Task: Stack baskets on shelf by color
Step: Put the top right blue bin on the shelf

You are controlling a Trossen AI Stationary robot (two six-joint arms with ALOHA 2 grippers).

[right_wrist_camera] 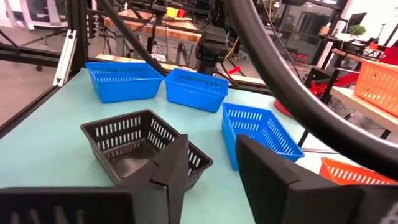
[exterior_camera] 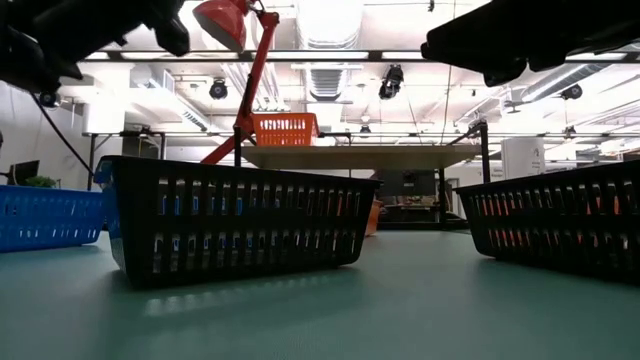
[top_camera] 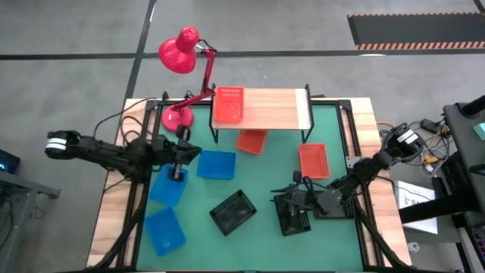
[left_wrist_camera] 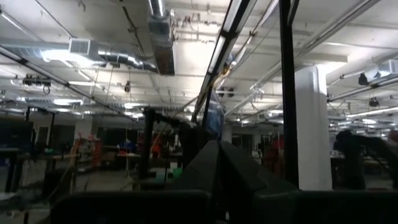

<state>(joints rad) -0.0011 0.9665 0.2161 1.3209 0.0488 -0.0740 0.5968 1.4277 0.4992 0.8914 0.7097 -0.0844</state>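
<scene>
We see R gripper (right_wrist_camera: 208, 171) w/ fingers apart, holding nothing; its wrist view shows that. L gripper (top_camera: 180, 152) closed, empty.

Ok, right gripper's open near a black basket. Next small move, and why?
Probably ease the right gripper forward over the near wall of the black basket, then close: its fingers stand open and empty short of it, and no black basket is on the shelf. The left gripper is moving.
</scene>
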